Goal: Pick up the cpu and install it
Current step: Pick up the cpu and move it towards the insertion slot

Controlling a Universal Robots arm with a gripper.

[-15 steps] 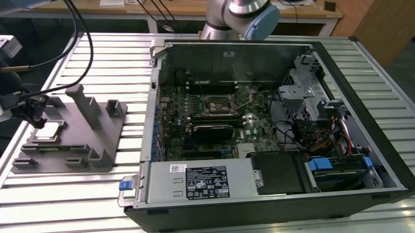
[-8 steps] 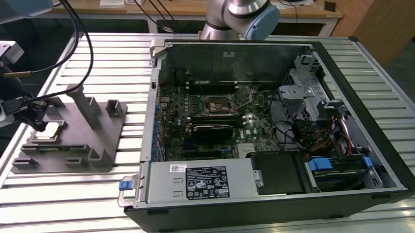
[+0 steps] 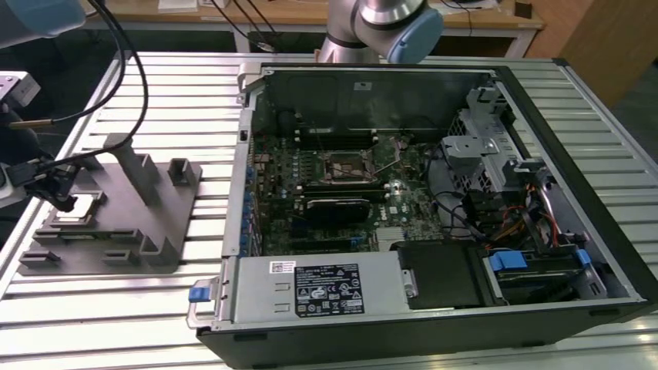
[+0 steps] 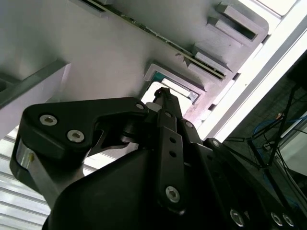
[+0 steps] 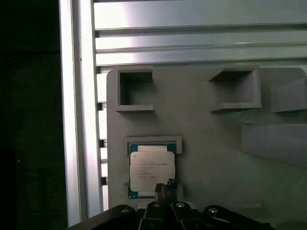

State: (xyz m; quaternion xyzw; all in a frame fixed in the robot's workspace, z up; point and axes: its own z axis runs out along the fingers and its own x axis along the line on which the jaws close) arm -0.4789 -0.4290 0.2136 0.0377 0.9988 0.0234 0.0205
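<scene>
The cpu (image 5: 151, 171) is a flat silvery square chip. It lies face up in a shallow pocket of the grey fixture plate (image 5: 211, 143). In the exterior view the cpu (image 3: 78, 208) sits at the left end of that plate (image 3: 154, 223), outside the computer case. My gripper (image 5: 165, 187) hangs just over the chip's edge, with its narrow black tip at or barely above the metal. In the second wrist view the tip (image 4: 163, 93) points into the pocket. The exterior view puts the gripper (image 3: 62, 199) right at the pocket. The black-framed motherboard socket (image 3: 344, 163) lies inside the case.
The open computer case (image 3: 575, 193) fills the exterior view's right, with drive bays, cables and a power supply (image 3: 319, 285). Grey posts (image 3: 134, 166) rise from the fixture plate beside the pocket. Cables (image 3: 123, 69) hang over the slatted table (image 3: 175, 108). The arm's base (image 3: 381, 31) stands behind the case.
</scene>
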